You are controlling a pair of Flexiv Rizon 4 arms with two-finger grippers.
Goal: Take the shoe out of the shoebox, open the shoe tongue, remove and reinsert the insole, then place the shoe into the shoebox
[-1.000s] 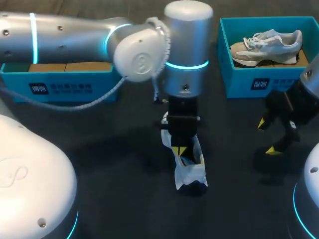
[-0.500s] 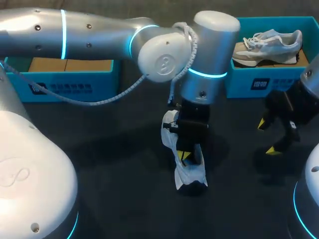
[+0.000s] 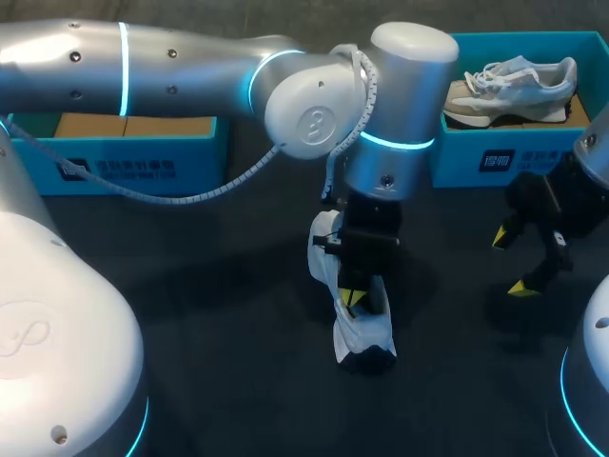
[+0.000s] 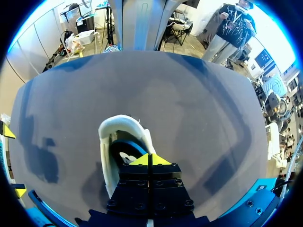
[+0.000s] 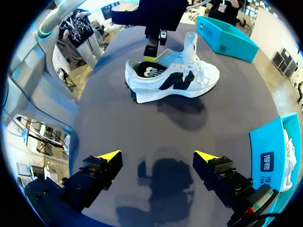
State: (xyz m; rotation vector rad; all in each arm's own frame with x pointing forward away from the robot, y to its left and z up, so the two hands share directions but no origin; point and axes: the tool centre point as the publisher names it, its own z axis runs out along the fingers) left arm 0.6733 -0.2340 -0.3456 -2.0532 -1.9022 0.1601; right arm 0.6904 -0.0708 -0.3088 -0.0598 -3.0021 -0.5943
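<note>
- Shoe (image 3: pixel 354 314) stands on its sole on the table (image 3: pixel 190 314), just toward 6 o'clock of centre and well apart from the shoebox (image 3: pixel 495 152) at 1–2 o'clock.
- A 2nd shoe (image 3: pixel 514 81) sits in that box. Another blue box (image 3: pixel 124 157) is at 10 o'clock.
- L gripper (image 4: pixel 150 160): yellow tips pressed together, nothing seen between them. It is parked at the heel opening, right over the dark insole (image 4: pixel 124 150).
- R wrist view: tongue (image 5: pixel 191 45) stands up from the laces, so the opening is clear, and the insole looks seated flat.
- R gripper (image 3: pixel 519 259): fingers wide apart and empty, hanging over bare table at 3 o'clock, well apart from the shoe.
- Change, 1.0 s ago → 0.5 s ago: L arm's elbow and wrist housing swung toward 3 o'clock, so the wrist re-angled over the shoe. The tips stayed at the heel.
- Change, last 0.5 s: approx. none. L arm has settled, shoe hasn't shifted, R arm same spot throughout.
- Read: take-out and tongue steps look done. This was a wrist re-aim, not a lift, so we're in the insole stage.
- Can't tell if the insole is about to be pulled or has just been pushed back.
- Still to do: return shoe to box.
</note>
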